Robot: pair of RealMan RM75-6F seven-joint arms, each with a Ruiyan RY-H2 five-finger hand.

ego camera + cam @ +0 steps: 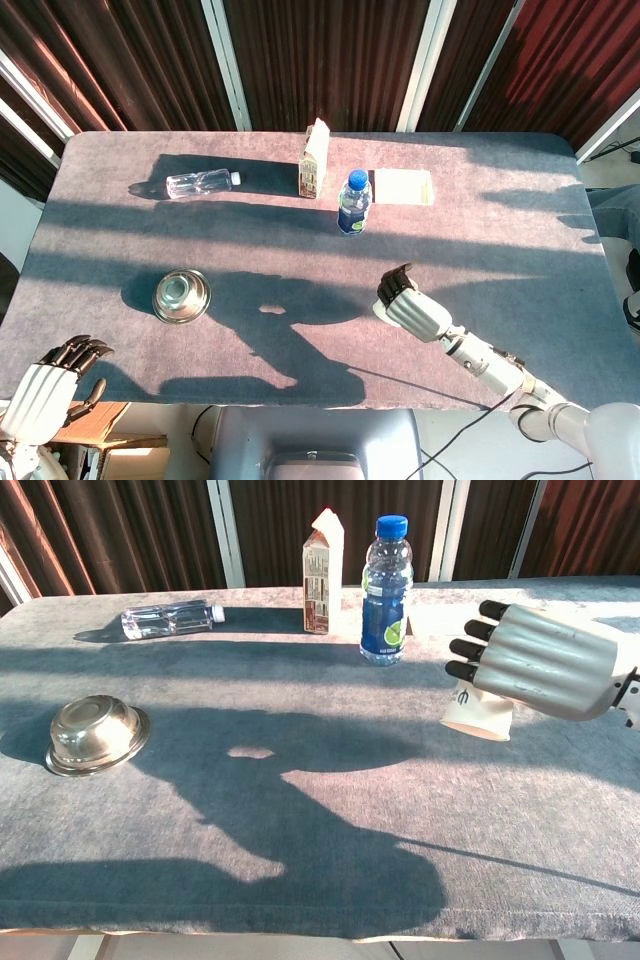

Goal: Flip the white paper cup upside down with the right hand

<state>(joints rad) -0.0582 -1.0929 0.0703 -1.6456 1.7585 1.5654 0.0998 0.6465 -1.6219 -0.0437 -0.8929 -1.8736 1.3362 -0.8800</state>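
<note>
Chest view shows your right hand [535,660] wrapped over the white paper cup [480,713], fingers curled across its upper part, with the wide rim turned downward toward the counter [300,810]. By my reading, you are at the tail of the flip: the cup looks inverted or nearly so, but I cannot tell whether its rim sits flat on the surface or hangs just above. The next move calls for lowering it squarely, then loosening the fingers gently, because thin paper walls crush and a light cup tips if dragged. From the head view the hand [408,306] covers most of the cup [382,307], near the counter's front right. Your left hand [45,385] hangs off the front-left corner, fingers curled in, holding nothing. The counter wears a grey, felt-like cloth, so expect some friction. Further back stand a blue-capped plastic bottle [385,590] and a carton [322,572]; a shiny steel bowl [97,734] lies at left.
</note>
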